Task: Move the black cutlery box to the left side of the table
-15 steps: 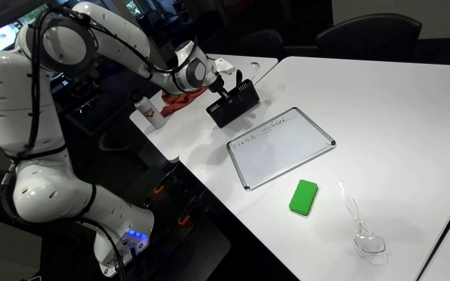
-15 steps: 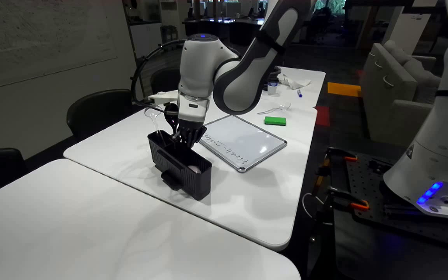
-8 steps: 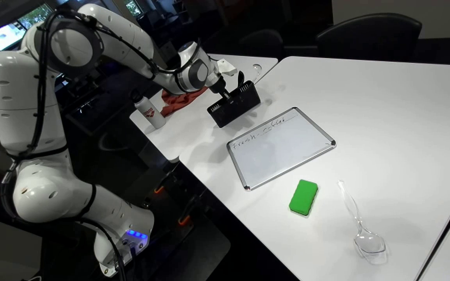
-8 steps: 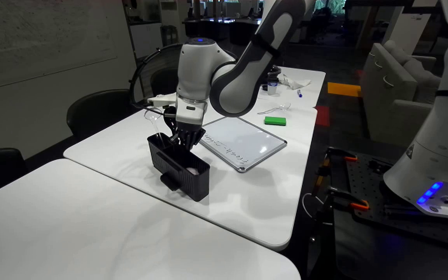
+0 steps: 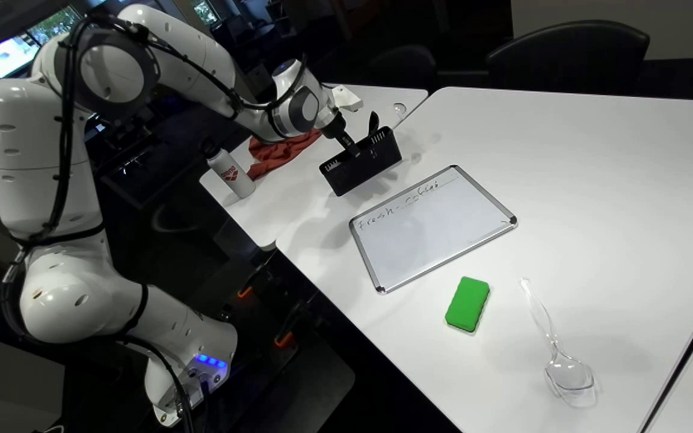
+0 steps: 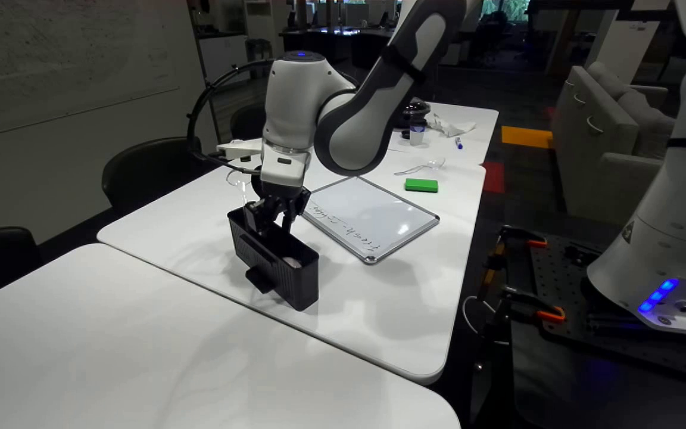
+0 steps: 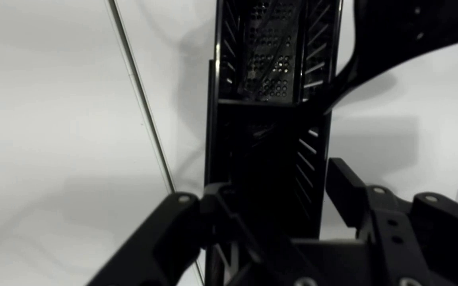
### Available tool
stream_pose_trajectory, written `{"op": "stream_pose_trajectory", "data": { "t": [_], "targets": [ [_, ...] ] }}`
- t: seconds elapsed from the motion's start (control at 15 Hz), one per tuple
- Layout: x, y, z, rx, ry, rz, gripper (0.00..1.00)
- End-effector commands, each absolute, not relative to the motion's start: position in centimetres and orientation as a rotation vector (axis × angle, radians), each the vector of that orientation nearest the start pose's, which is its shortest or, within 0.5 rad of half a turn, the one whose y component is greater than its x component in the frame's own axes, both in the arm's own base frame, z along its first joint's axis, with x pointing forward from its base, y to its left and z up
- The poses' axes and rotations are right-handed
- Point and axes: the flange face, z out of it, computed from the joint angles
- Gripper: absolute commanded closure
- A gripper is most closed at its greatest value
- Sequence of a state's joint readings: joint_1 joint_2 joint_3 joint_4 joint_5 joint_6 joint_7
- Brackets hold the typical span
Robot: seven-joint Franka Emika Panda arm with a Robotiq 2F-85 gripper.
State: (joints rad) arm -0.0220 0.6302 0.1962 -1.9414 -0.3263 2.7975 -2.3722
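White tabletop [image 6: 402, 310] runs to rounded corners, its narrow seam [image 7: 140, 93] slanting close past the black cutlery box [image 6: 280, 271]. That box stands between the seam and the framed whiteboard [image 6: 373, 220], apart from the latter, with broad white surface across the seam. Above it, the gripper [image 7: 278, 186] has its jaws spread over the box's width, one finger [image 7: 346, 190] just past the whiteboard-side wall; whether the opposite finger touches, I cannot tell. Beyond the whiteboard lies a green block [image 6: 421, 185].

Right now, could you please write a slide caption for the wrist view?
Open tool across the black cutlery box, a black utensil slanting out of it.
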Motion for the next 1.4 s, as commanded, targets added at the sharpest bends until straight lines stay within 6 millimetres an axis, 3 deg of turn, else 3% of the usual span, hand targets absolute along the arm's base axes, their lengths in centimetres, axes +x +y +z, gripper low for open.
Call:
{"op": "stream_pose_trajectory", "data": {
  "t": [0.0,0.13,0.47,0.93,1.33],
  "targets": [
    [62.5,12.8,20.9,0.486,2.869,0.127,0.10],
    [62.1,13.3,22.3,0.488,2.854,0.134,0.01],
    [60.9,13.1,28.1,0.533,2.788,0.118,0.00],
    [56.4,11.0,36.5,0.739,2.818,0.101,0.00],
    [53.4,9.0,40.5,0.872,2.806,0.080,0.00]
  ]
}}
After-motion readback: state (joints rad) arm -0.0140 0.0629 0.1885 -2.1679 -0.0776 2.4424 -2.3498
